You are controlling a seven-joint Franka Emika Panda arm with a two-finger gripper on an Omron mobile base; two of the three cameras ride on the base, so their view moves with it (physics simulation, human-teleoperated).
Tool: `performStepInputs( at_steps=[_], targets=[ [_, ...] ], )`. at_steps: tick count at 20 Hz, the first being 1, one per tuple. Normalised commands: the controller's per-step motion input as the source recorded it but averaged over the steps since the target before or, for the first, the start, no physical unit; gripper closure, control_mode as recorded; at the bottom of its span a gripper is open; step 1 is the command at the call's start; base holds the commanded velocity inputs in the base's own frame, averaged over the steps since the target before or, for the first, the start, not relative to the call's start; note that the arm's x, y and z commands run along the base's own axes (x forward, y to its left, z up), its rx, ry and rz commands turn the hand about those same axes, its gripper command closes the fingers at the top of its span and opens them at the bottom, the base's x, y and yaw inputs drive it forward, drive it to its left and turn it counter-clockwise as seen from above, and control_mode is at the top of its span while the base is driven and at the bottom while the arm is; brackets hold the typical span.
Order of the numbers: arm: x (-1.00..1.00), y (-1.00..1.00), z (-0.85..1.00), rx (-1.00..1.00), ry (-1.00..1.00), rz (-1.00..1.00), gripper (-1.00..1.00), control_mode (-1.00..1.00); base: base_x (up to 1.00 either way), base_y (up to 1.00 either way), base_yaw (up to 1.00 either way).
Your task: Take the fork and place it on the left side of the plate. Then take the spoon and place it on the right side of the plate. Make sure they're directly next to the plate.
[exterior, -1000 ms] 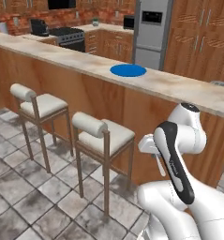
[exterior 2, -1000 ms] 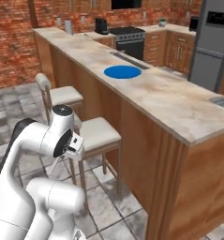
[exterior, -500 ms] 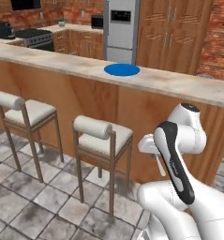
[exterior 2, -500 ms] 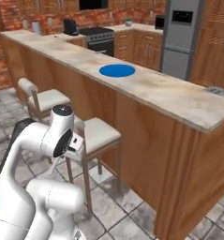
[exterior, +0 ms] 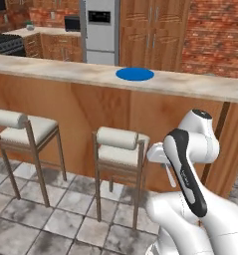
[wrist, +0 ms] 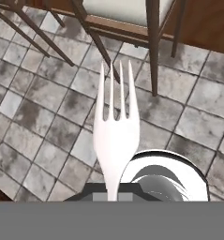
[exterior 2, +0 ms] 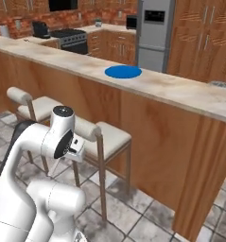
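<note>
My pincer (wrist: 112, 194) is clamped on the fork (wrist: 114, 136), held low over the floor tiles near a stool (exterior: 119, 149). The plate (exterior: 134, 74) sits far off on the table (exterior: 200, 85). Nothing is placed yet; fork first, then spoon.

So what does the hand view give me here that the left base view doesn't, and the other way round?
Hand view: the fork close up, four tines, its handle pinched in the shut claw. Left base view: the blue plate on the counter, with the fridge behind. Both: a stool and the grey tiled floor; a pale sliver hanging under the hand in the left base view is probably the same fork.
</note>
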Motion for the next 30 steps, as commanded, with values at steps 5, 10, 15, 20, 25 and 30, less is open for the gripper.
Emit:
performStepInputs(
  at_steps=[5,10,15,20,25,30],
  targets=[
    [0.0,0.0,0.0,0.0,0.0,0.0,1.0,1.0,0.0,0.94,-0.36],
    [0.0,0.0,0.0,0.0,0.0,0.0,1.0,1.0,0.05,0.7,-0.31],
    [0.0,0.0,0.0,0.0,0.0,0.0,1.0,1.0,0.14,0.67,-0.3],
    [0.0,0.0,0.0,0.0,0.0,0.0,1.0,1.0,0.1,0.71,-0.3],
    [0.0,0.0,0.0,0.0,0.0,0.0,1.0,1.0,0.08,0.66,-0.28],
    [0.0,0.0,0.0,0.0,0.0,0.0,1.0,1.0,0.27,0.4,-0.23]
  ],
)
